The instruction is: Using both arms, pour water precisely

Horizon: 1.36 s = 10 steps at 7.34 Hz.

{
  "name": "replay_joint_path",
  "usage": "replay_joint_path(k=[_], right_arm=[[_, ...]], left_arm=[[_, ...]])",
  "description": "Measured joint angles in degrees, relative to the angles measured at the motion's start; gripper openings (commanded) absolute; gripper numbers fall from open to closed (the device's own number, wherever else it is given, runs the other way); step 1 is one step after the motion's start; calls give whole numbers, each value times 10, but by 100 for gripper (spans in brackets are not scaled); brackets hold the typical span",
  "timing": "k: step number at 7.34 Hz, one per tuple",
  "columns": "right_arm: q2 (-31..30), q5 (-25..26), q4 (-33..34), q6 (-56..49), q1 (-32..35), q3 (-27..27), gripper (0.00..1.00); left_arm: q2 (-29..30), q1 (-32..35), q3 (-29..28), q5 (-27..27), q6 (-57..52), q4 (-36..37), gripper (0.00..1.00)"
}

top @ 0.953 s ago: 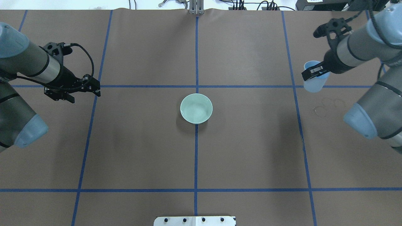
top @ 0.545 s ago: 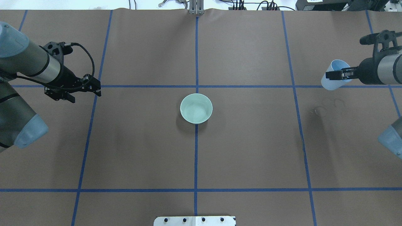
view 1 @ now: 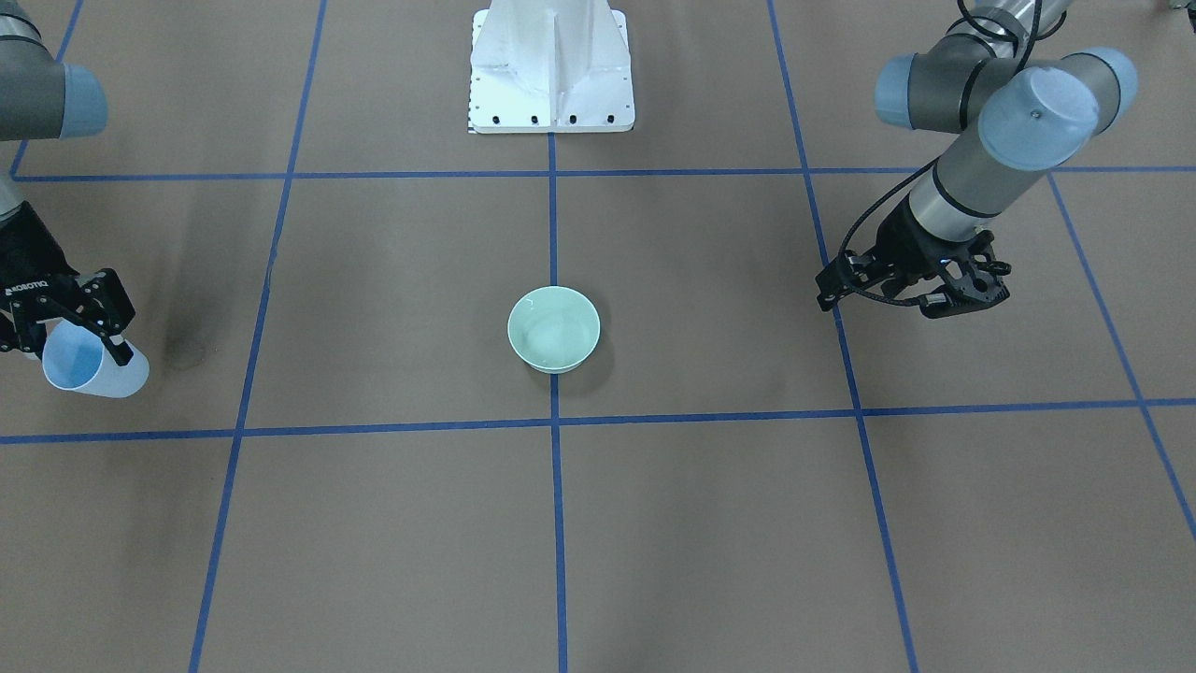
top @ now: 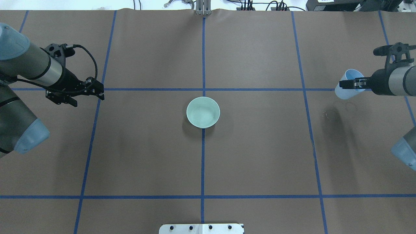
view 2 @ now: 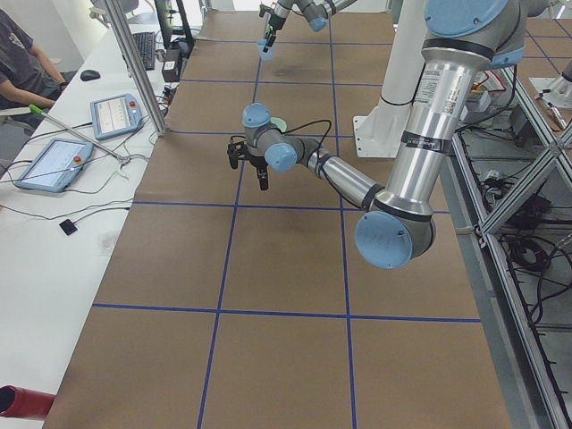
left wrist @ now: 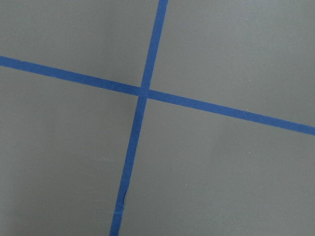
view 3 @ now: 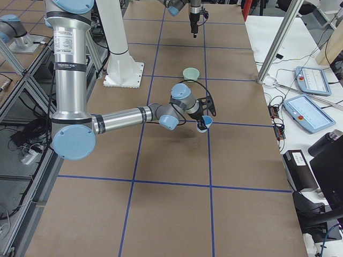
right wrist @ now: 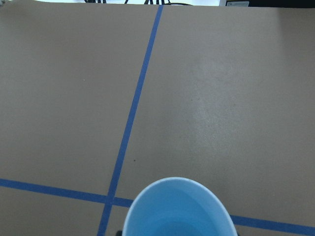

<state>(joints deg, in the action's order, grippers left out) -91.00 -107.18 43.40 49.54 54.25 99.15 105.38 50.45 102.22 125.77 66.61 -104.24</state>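
Observation:
A pale green bowl (top: pixel 203 112) stands at the table's centre, also seen in the front view (view 1: pixel 553 329). My right gripper (top: pixel 350 84) is shut on a light blue cup (top: pixel 347 92), held tilted above the table's right side, far from the bowl. The cup's open mouth shows in the right wrist view (right wrist: pixel 179 209) and the front view (view 1: pixel 89 366). I cannot make out water in the cup or the bowl. My left gripper (top: pixel 87 97) is open and empty, hovering over the left side; it also shows in the front view (view 1: pixel 911 297).
Blue tape lines (top: pixel 203 162) divide the brown table into squares. The white pedestal (view 1: pixel 551 65) stands at the robot's edge. Faint ring marks (top: pixel 326 113) lie below the cup. A desk with tablets (view 2: pixel 54 161) and a seated person lie beyond the far edge.
My right arm has swung outward to the right, carrying the cup from near the blue line toward the table's right edge. The left arm and the bowl have not moved.

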Motion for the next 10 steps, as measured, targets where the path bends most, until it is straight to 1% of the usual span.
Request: replay_joint_path(k=[1, 2, 4, 5, 6, 7, 8, 10], right_arm=[[0, 0, 0, 0, -8, -10, 62], [1, 1, 0, 0, -14, -18, 66], [3, 1, 0, 3, -23, -30, 70], [5, 4, 0, 3, -27, -34, 79], [6, 15, -1, 4, -34, -36, 84], [6, 32, -1, 6, -47, -36, 97], [6, 43, -1, 8, -55, -35, 99], [6, 49, -2, 8, -59, -34, 99]], left_arm=[[0, 0, 0, 0, 0, 0, 100], [0, 1, 2, 0, 0, 0, 100], [-1, 1, 5, 0, 1, 1, 100], [-2, 1, 7, 0, 1, 1, 100], [-2, 1, 7, 0, 1, 1, 100], [-3, 2, 8, 0, 0, 1, 100], [-4, 2, 9, 0, 0, 1, 100], [-6, 2, 10, 0, 0, 1, 100]])
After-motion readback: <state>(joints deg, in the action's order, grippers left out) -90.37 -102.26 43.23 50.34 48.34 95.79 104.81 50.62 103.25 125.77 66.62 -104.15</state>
